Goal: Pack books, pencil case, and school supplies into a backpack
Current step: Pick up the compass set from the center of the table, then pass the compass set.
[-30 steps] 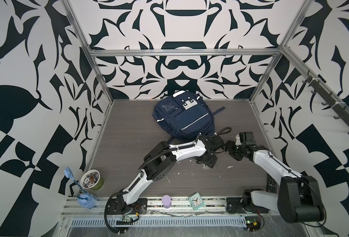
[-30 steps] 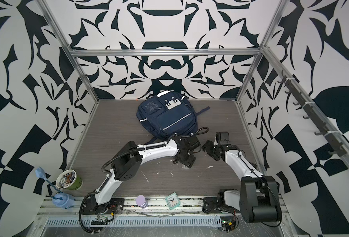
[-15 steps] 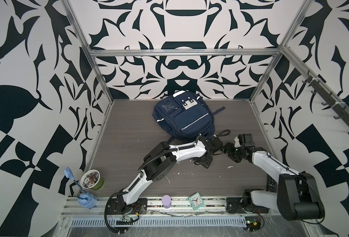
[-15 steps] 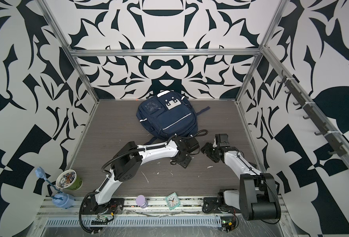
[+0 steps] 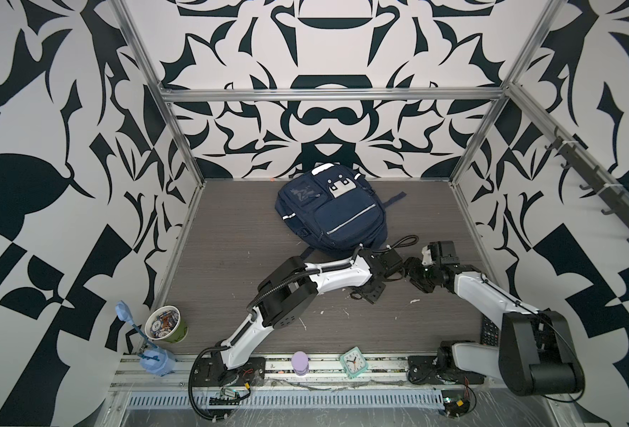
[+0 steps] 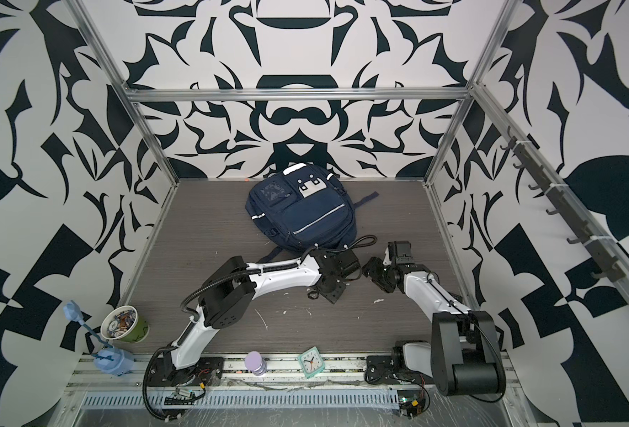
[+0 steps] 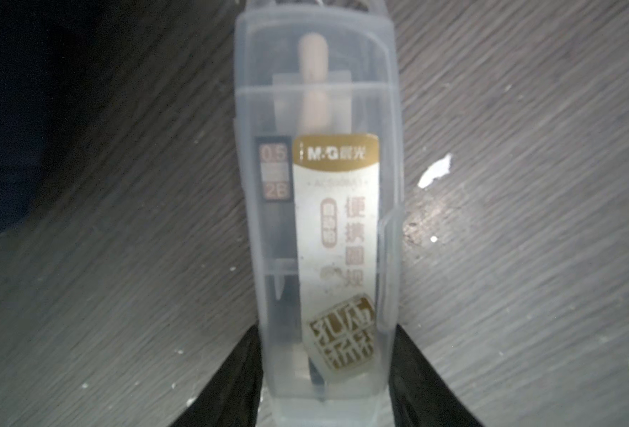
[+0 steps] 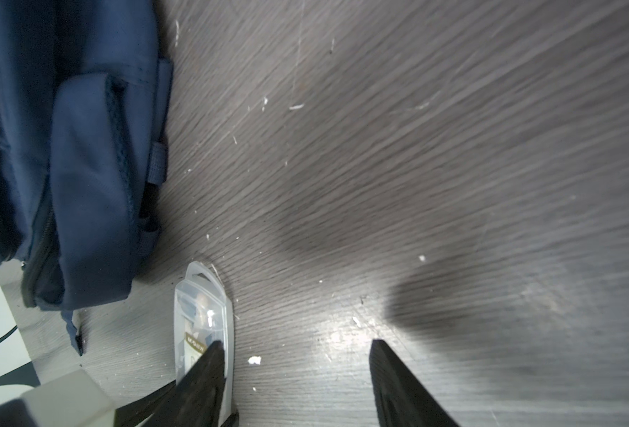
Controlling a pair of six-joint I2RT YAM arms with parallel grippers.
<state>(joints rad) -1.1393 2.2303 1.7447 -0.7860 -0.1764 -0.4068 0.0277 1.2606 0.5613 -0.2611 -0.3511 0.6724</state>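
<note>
School supplies (image 7: 320, 222) flat on table (image 8: 416, 148), just beside backpack (image 8: 83, 166). Left gripper (image 7: 325, 327) jaws clamp its long edges. Right gripper (image 8: 296, 343) jaws apart, empty. We judge packet light, rigid, slick, crackable: we grip edges, squeeze moderately.

The left arm reaches from its base at the table's near edge, elbow raised, to just right of centre. There the left hand (image 5: 367, 294) points down at the table, its black fingers (image 7: 237, 380) set against both sides of the school supplies (image 7: 320, 222). The right arm bends in from the near right corner. The right hand (image 5: 415, 276) is low and faces the left one, fingers (image 8: 397, 384) spread apart.
</note>
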